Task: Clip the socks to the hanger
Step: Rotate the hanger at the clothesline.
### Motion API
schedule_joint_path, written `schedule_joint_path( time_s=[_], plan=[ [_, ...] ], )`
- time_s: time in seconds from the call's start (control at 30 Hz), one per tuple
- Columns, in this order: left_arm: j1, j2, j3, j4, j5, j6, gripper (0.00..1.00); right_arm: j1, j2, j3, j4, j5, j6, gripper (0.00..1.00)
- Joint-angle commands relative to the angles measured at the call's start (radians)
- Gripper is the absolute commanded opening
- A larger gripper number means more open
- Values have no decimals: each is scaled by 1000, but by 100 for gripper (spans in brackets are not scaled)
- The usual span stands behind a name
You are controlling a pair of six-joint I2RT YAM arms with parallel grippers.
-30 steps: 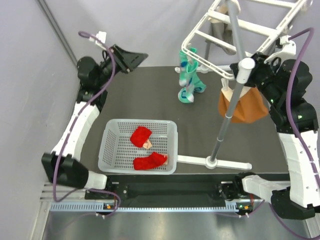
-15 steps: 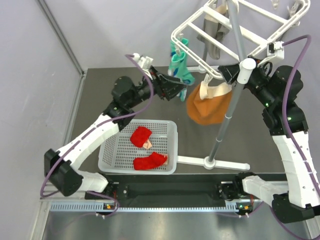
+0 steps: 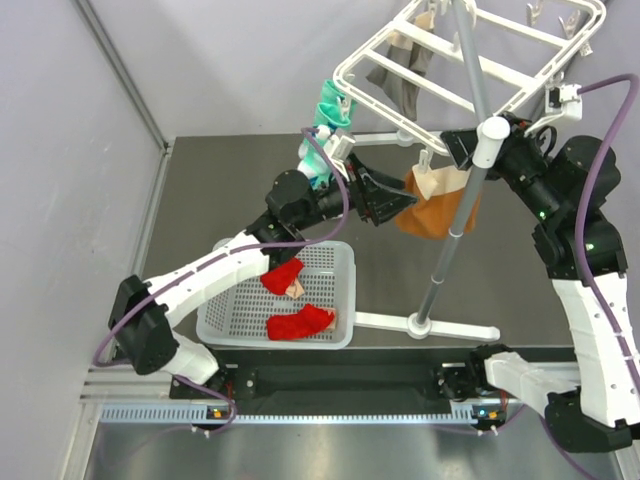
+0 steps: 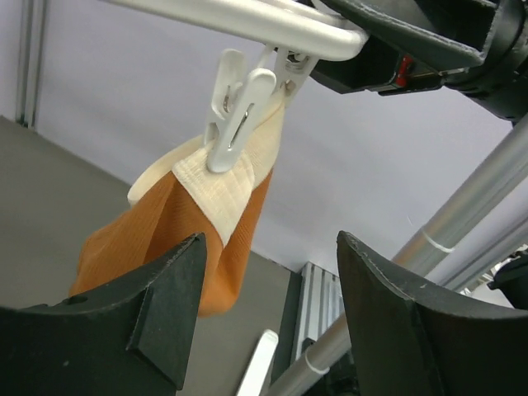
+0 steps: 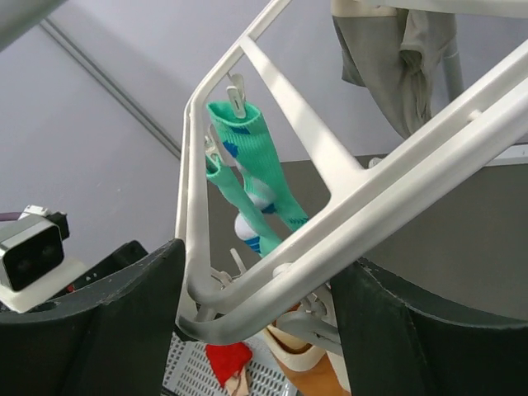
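The white hanger (image 3: 470, 50) stands on a grey pole (image 3: 450, 220) at the right. A mint-green pair of socks (image 3: 330, 105) hangs clipped at its left corner and also shows in the right wrist view (image 5: 256, 190). Two red socks (image 3: 282, 275) (image 3: 300, 322) lie in the basket. My left gripper (image 3: 395, 200) is open and empty, just left of a clipped orange-brown sock (image 4: 165, 231); in the left wrist view the gripper (image 4: 268, 330) points up at it. My right gripper (image 3: 455, 148) holds the hanger's frame bars (image 5: 272, 289) between its fingers (image 5: 140, 330).
A white perforated basket (image 3: 230, 300) sits at the front left. The hanger's white foot (image 3: 460, 327) lies beside it. Grey-beige socks (image 3: 400, 65) hang at the frame's far side. A white clip (image 4: 235, 124) holds the orange-brown sock's cream cuff. Grey walls stand left and behind.
My left arm has swung from the back left corner to the right, under the hanger. The hanger frame has turned, carrying the mint-green and orange-brown socks leftward.
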Motion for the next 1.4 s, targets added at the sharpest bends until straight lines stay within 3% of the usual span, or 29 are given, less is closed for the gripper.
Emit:
schedule_joint_path(
  time_s=[0.0,0.13,0.27,0.43,0.5,0.53,0.57,0.83,1.0,1.17,1.3,1.37],
  plan=[
    [-23,64,48,119,-27,61,69,9,-12,63,-34,39,-47,69],
    [-40,137,106,85,-53,73,61,7,-22,66,-31,35,-41,70],
    [-52,203,192,-15,-165,96,56,7,-36,63,-20,30,-32,70],
    [-60,245,231,-50,-194,82,28,9,-41,49,-3,20,-29,72],
    [-60,251,237,-52,-202,86,21,9,-29,67,-48,35,-46,82],
    [-60,250,243,-62,-204,87,15,7,-26,78,-65,55,-59,94],
    [-60,246,257,-106,-217,92,12,7,-30,78,-95,99,-69,99],
    [-43,155,263,-259,-355,191,7,7,-52,170,-250,386,-181,100],
    [-20,116,263,-335,-440,204,6,7,-67,201,-264,402,-170,100],
    [24,93,260,-380,-417,191,5,7,-58,214,-229,293,-115,100],
    [73,63,257,-391,-377,168,5,9,-64,224,-223,374,-135,100],
    [112,53,257,-401,-339,164,8,9,-72,234,-223,409,-156,91]
  ],
)
